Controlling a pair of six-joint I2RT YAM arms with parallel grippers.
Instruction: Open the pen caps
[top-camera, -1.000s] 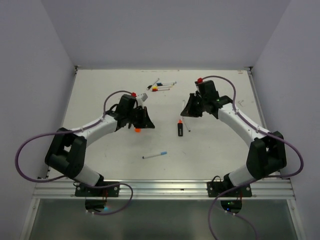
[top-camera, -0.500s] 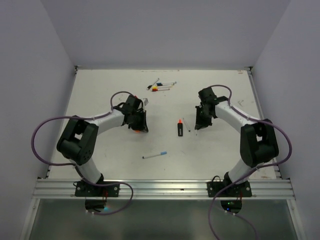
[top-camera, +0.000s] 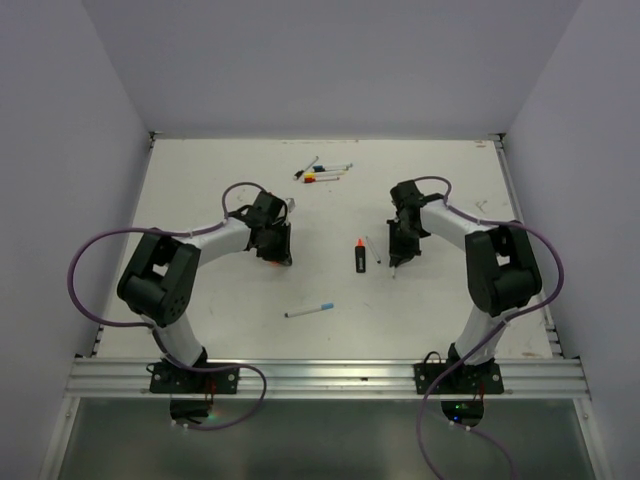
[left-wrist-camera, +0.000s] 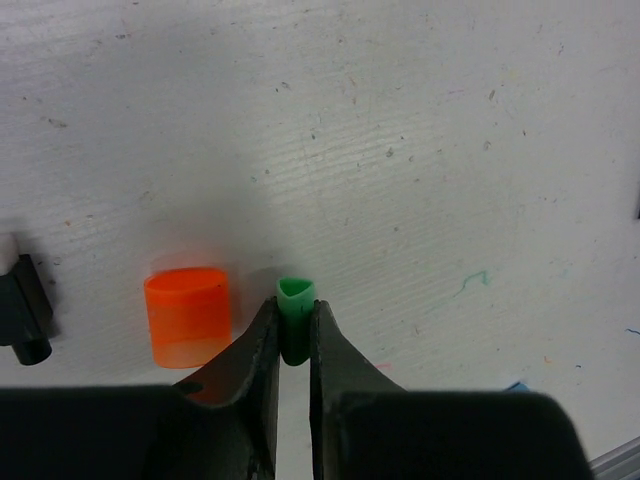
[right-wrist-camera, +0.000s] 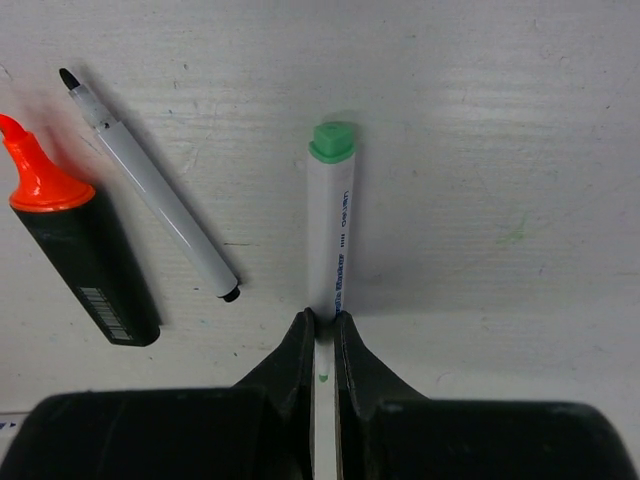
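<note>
In the left wrist view my left gripper (left-wrist-camera: 292, 322) is shut on a small green pen cap (left-wrist-camera: 295, 298), held low at the table. The chunky orange cap (left-wrist-camera: 188, 314) stands just to its left. In the right wrist view my right gripper (right-wrist-camera: 322, 325) is shut on a thin white pen (right-wrist-camera: 331, 230) with a green end (right-wrist-camera: 331, 140); its green nib shows between the jaws. An uncapped black-tipped pen (right-wrist-camera: 150, 215) and the black highlighter with its bare orange tip (right-wrist-camera: 75, 250) lie to the left. In the top view the left gripper (top-camera: 276, 246) and right gripper (top-camera: 399, 250) are both low on the table.
Several capped pens (top-camera: 325, 172) lie in a cluster at the back of the table. A pen with a blue end (top-camera: 310, 310) lies near the front middle. The highlighter (top-camera: 359, 256) lies between the arms. A black and white piece (left-wrist-camera: 20, 315) sits at the left edge of the left wrist view.
Both arms have come down to the table. The right gripper moved towards the front with the pen, beside the highlighter. The left gripper lowered by the orange cap.
</note>
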